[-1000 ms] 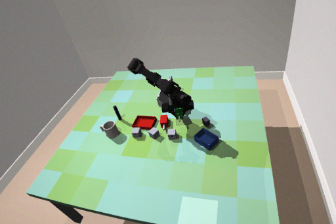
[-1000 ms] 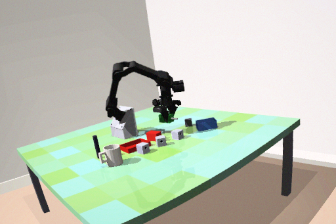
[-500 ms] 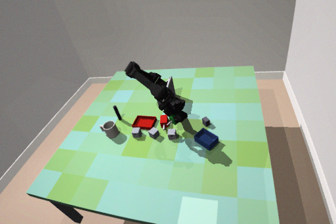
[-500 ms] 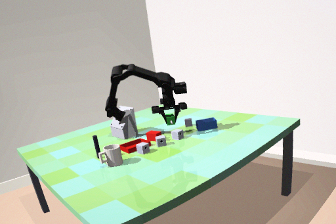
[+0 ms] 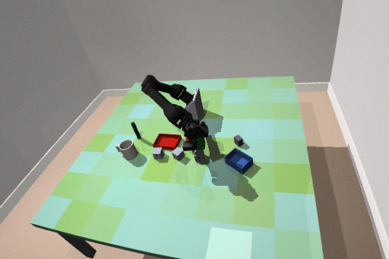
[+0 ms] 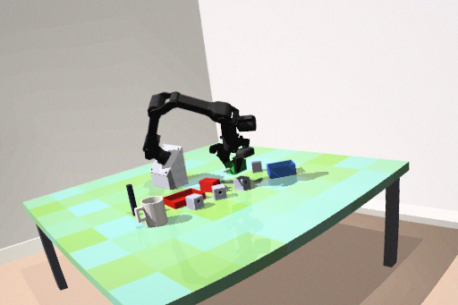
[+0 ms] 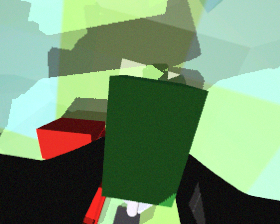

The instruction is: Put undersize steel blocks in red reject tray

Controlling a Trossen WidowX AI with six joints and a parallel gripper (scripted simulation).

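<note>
Near edge: the table ran a long way out from the row of blocks, giving broad room on that side.
Side edges: both lay well apart from the gripper.
Tight side: red tray and red gauge sat towards the mug side of the gripper, leaving less room there.
Gripper: closed on the green gauge, fingers pointing down, with the grip held apart by its handle.
Gauge pose: tilted in the grip, its pale pin showing low in the exterior and wrist views.
Nearest block: the third block was just beside the fingers in the top view; contact could not be told.
Row: the first block and second block stood near the red tray.
Fourth block: this one stood apart from the row, near the blue tray.
Red gauge: its handle stood between red tray and gripper, mostly hidden from above.
Far things: the mug and upright black rod were beyond the red tray, well apart from the gripper.
</note>
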